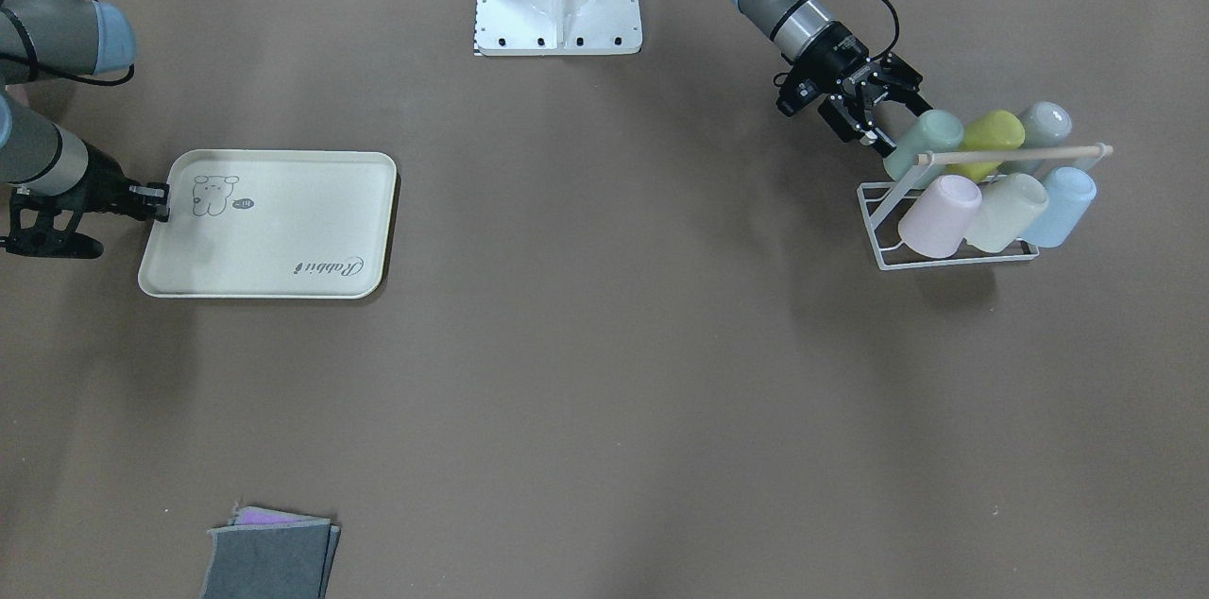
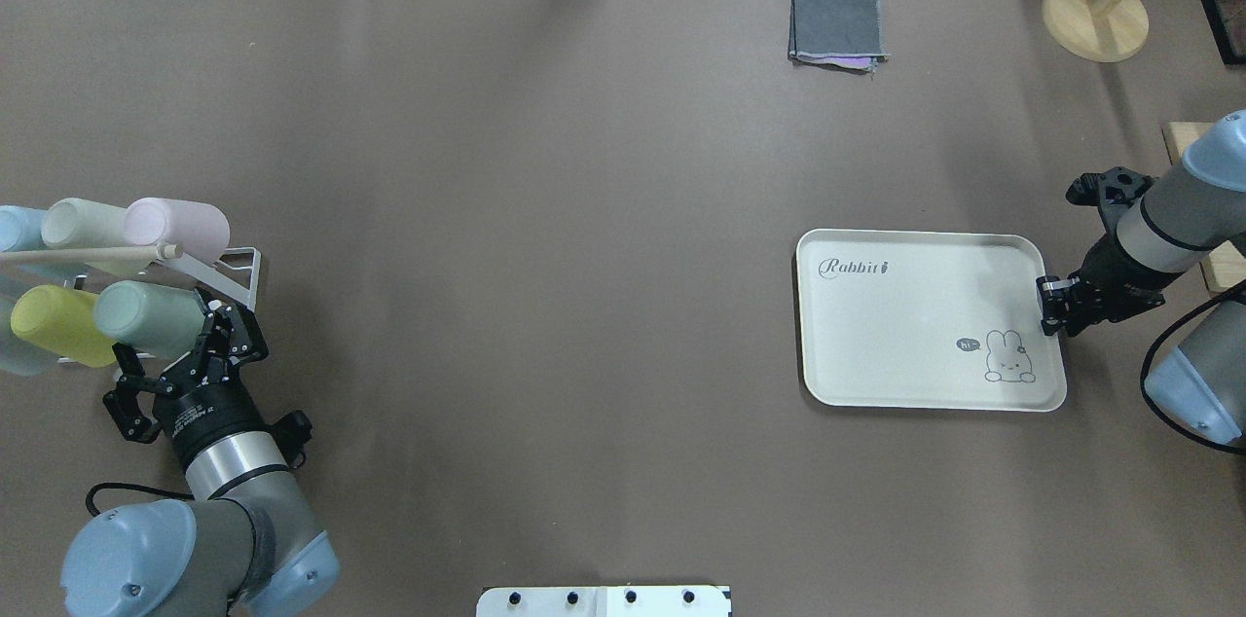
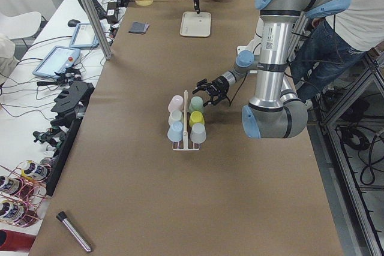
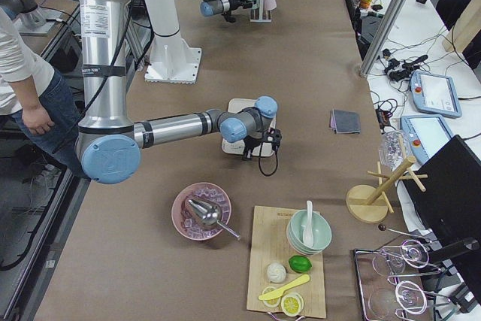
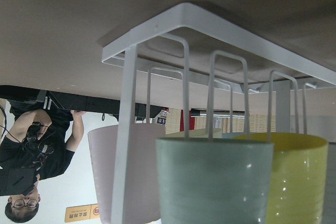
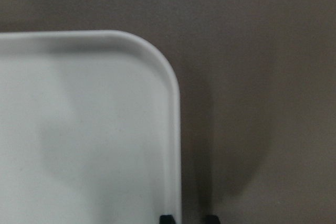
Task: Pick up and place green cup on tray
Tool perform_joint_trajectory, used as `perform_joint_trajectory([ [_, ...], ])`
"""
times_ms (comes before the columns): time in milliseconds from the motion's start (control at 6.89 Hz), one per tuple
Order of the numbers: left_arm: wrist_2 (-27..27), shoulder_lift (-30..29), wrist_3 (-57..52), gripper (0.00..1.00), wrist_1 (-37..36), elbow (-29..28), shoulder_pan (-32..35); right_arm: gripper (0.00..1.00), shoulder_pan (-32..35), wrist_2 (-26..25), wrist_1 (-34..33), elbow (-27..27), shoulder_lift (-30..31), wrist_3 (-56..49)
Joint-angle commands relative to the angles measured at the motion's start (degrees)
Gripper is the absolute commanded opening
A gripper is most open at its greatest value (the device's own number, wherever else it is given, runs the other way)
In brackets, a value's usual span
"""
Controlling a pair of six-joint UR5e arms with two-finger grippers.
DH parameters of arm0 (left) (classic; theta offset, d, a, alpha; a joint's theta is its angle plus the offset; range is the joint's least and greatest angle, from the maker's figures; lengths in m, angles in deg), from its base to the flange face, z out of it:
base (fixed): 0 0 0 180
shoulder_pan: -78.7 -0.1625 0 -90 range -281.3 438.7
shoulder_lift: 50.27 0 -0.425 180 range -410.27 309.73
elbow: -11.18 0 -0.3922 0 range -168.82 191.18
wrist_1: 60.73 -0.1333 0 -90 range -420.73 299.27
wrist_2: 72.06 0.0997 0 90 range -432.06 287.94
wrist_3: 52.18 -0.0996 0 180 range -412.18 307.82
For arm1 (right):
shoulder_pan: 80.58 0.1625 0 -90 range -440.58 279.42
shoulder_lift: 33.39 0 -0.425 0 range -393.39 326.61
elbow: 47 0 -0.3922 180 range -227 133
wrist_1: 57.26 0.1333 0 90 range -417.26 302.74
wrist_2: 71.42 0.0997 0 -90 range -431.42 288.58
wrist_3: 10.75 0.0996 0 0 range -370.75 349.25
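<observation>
The green cup (image 1: 924, 144) lies tilted on a white wire rack (image 1: 883, 254), at the end nearest my left arm. My left gripper (image 1: 888, 119) is open, its fingers spread around the cup's end. From overhead the gripper (image 2: 209, 330) sits just beside the cup (image 2: 146, 317). In the left wrist view the cup (image 5: 215, 182) fills the lower middle, close up. The cream tray (image 1: 283, 231) lies flat on the table. My right gripper (image 1: 161, 200) is at the tray's short edge, by the drawing, closing on the rim (image 6: 176, 129).
The rack also holds a lime cup (image 1: 992, 138), a pink cup (image 1: 940, 216), a pale cream-green cup (image 1: 1011, 212), a blue cup (image 1: 1058, 207) and a grey one (image 1: 1044, 127). A folded grey cloth (image 2: 837, 25) lies at the far side. A wooden stand (image 2: 1095, 14) is at the far right.
</observation>
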Motion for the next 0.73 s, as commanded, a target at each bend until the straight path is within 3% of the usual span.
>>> perform_joint_trajectory([
  [0,0.38,0.07,0.03,0.97,2.73,-3.1,-0.2,0.1,-0.01,-0.01,0.0,-0.05,-0.06,0.09],
  [145,0.38,0.15,0.12,0.97,2.74,-3.2,-0.2,0.01,-0.01,-0.01,0.0,-0.05,-0.06,0.09],
  [580,0.38,2.17,0.47,0.97,2.91,-3.11,-0.29,0.0,-0.01,-0.01,0.0,-0.23,-0.06,0.09],
])
